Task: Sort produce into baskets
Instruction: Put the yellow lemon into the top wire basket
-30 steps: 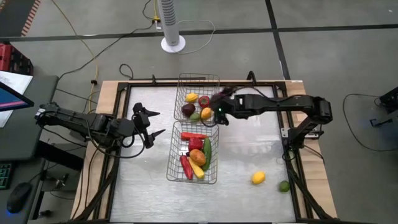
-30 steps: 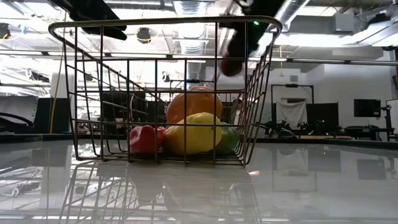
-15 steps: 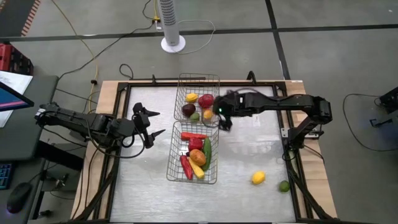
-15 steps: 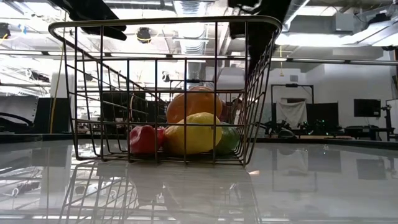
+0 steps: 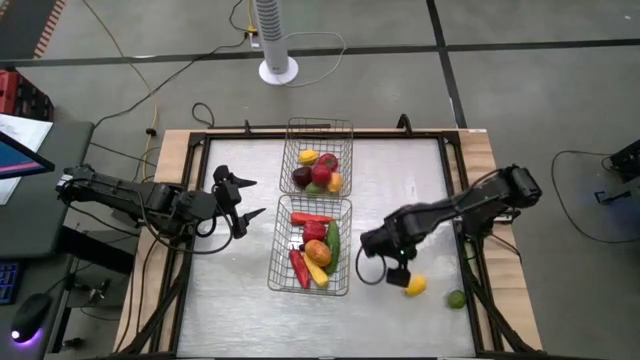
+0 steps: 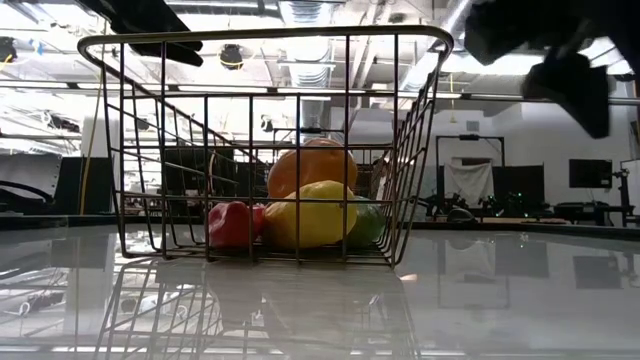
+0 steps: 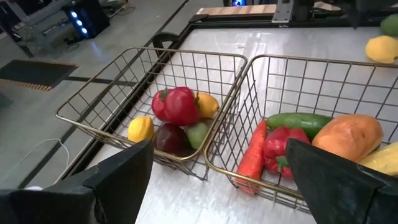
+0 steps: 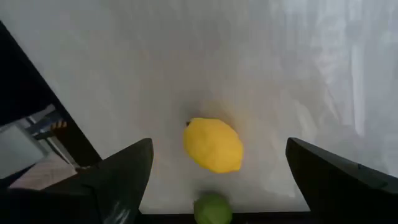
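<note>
Two wire-mesh baskets stand end to end mid-table. The far basket holds a red tomato, lemons, a dark plum and a lime. The near basket holds red peppers, a cucumber, an orange piece and a yellow one. A lemon and a lime lie on the table at the near right. My right gripper hovers open just left of and above the lemon, empty. My left gripper waits open and empty left of the baskets.
The table has a raised dark frame along its edges. The lime lies close to the right frame rail. Bare tabletop spreads right of the baskets and along the near edge. A white fan stand is on the floor beyond the far edge.
My right gripper held a dark red piece over the far basket and let it go; it now lies in that basket. The gripper then swung toward the table's near right and stands over the lemon.
</note>
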